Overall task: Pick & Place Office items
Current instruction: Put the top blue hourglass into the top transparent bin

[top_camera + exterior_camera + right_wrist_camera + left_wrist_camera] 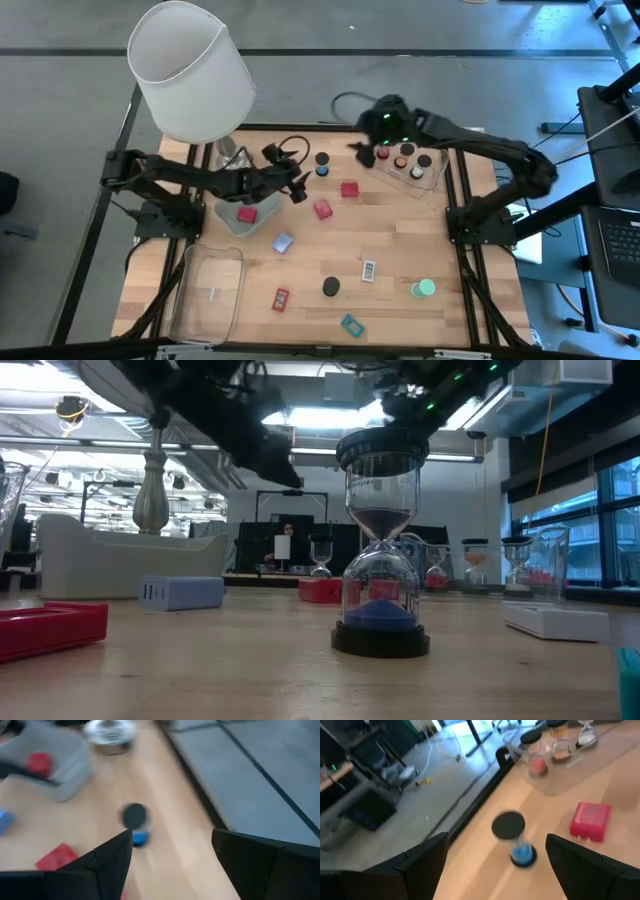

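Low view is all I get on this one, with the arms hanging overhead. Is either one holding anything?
Observer: No. The wrist views show the left gripper and the right gripper each with fingers apart and nothing between them.
Operator: What are they pointed at?
Observer: Both wrist views face the same blue-sand hourglass. It stands on the table between the two grippers, short of the far clear tray.

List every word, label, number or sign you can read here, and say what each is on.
None can be read.
White-labelled piece: dark bars like a barcode, too small to read.
Red block: faint embossed marks, too blurred to read.
Small red piece: dark patch, unreadable.
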You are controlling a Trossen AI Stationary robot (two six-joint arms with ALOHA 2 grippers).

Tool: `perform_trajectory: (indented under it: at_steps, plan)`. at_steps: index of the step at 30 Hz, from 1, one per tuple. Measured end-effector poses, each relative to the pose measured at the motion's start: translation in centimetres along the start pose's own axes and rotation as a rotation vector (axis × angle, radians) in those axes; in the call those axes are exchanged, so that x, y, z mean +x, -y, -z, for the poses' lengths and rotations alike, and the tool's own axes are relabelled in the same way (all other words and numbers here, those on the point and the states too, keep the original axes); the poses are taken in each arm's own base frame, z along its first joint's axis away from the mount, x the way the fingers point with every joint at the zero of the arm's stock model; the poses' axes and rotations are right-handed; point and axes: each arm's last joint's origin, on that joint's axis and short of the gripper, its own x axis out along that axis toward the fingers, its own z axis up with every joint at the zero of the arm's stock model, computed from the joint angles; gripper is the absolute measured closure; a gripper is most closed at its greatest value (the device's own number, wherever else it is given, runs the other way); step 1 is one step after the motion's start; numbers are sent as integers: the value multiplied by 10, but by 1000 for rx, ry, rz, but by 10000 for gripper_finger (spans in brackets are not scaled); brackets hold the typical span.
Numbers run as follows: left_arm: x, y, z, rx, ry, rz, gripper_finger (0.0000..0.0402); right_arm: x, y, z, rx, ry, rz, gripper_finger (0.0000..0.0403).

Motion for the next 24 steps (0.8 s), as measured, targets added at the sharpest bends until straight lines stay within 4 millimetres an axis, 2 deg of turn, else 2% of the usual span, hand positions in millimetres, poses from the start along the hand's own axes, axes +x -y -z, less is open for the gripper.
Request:
perform_trajectory:
  at_steps: [5,9,12,16,24]
  plan:
    - [-21,-6,24,-76,-93,-21,71,45,-18,1,-123,28,-79,128]
    - [-30,-8,45,-131,-107,-84,71,71,-26,7,-195,25,-95,128]
    - [-34,-9,55,-151,-107,-110,71,84,-27,10,-243,28,-62,128]
    - [-34,-9,56,-156,-106,-117,71,97,-25,14,-283,25,-27,128]
    - [-34,-9,56,-152,-108,-110,71,118,-29,24,-248,40,-156,128]
